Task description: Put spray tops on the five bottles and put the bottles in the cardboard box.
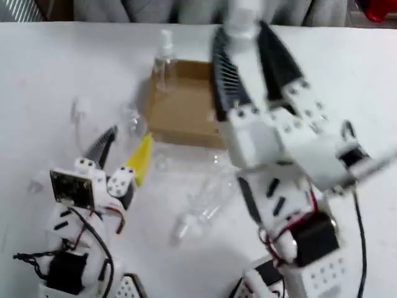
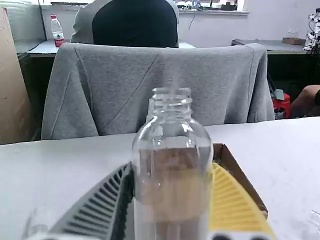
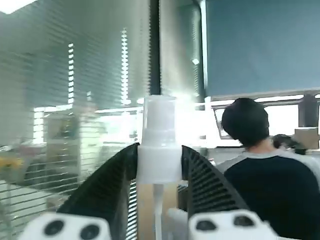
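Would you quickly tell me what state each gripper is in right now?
Left gripper: closed on a clear bottle with no top on it.
Right gripper: closed on a white spray top.

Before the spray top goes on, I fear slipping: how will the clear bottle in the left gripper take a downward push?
The bottle looks empty and clear, so probably light and smooth; it could slide down within the left gripper. Gripped around its body, neck free, an off-centre push might tilt it.
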`<state>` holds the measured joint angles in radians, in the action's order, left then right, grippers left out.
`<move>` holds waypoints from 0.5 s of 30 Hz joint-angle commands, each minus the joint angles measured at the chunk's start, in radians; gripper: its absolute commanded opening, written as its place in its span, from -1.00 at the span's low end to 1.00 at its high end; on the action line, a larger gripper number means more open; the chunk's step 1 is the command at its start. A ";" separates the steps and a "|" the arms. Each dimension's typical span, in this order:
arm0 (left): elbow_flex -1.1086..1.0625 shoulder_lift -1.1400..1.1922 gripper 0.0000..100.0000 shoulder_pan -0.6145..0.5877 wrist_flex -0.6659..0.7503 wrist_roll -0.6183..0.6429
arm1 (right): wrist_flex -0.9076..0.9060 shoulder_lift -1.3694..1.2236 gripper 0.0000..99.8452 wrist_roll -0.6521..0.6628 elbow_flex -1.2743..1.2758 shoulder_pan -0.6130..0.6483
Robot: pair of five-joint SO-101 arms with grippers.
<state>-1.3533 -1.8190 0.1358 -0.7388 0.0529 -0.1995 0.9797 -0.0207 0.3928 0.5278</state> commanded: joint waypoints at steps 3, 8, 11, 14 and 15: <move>-0.097 -0.005 -0.89 0.012 0.172 0.014 | 0.022 -0.142 -0.97 0.003 -0.146 0.122; -0.236 -0.005 -0.89 0.012 0.354 -0.063 | 0.027 -0.243 -0.97 0.003 -0.160 0.156; -0.281 -0.005 -0.89 0.012 0.414 -0.086 | 0.082 -0.305 -0.97 0.003 -0.158 0.154; -0.285 -0.005 -0.89 0.012 0.414 -0.089 | 0.142 -0.366 -0.97 0.003 -0.160 0.154; -0.285 -0.005 -0.89 0.012 0.414 -0.089 | 0.157 -0.386 -0.97 0.003 -0.161 0.154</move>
<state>-1.6479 -1.8190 0.1358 -0.3675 -0.0207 -0.0982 0.6268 -0.0207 0.2839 0.6767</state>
